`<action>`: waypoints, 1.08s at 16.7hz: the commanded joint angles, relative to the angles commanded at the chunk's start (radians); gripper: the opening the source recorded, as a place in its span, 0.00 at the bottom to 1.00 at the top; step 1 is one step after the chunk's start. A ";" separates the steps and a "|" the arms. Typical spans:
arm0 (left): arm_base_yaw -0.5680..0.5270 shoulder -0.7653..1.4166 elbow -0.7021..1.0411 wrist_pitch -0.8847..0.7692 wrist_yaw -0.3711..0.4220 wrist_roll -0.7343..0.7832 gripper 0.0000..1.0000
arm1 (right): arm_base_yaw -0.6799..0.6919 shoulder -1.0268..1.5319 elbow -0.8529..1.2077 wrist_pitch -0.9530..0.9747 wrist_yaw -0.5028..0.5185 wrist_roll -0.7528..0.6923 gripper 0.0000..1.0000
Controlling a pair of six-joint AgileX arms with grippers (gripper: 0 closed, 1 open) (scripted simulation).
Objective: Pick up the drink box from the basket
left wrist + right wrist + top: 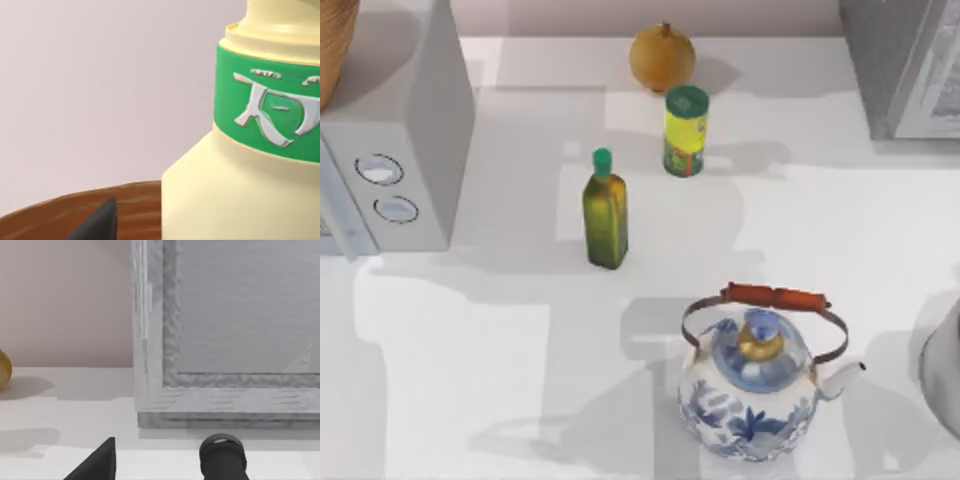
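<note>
The drink box fills the near side of the left wrist view: pale yellow, square-shouldered, with a green neck band. It stands in the basket, whose brown woven rim curves below it. My left gripper is open right at the box. One dark fingertip shows with a gap to the box, and the box hides the other. In the top view the basket is at the far left corner. My right gripper is open and holds nothing, parked facing a grey cabinet.
A white microwave stands at the left under the basket. Near the middle are a tan ball, a yellow-green can and an olive bottle. A blue-and-white kettle sits in front; the grey cabinet is far right.
</note>
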 joint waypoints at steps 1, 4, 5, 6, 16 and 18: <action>-0.004 0.022 0.017 0.005 -0.004 0.000 1.00 | 0.000 0.000 0.000 0.000 0.000 0.000 1.00; -0.015 0.070 0.054 0.017 -0.013 0.000 1.00 | 0.000 0.000 0.000 0.000 0.000 0.000 1.00; -0.016 0.078 0.060 0.019 -0.015 0.000 1.00 | 0.000 0.000 0.000 0.000 0.000 0.000 1.00; -0.017 0.080 0.061 0.019 -0.015 0.000 1.00 | 0.000 0.000 0.000 0.000 0.000 0.000 1.00; -0.017 0.080 0.061 0.019 -0.015 0.000 0.47 | 0.000 0.000 0.000 0.000 0.000 0.000 1.00; -0.017 0.080 0.061 0.019 -0.015 0.000 0.32 | 0.000 0.000 0.000 0.000 0.000 0.000 1.00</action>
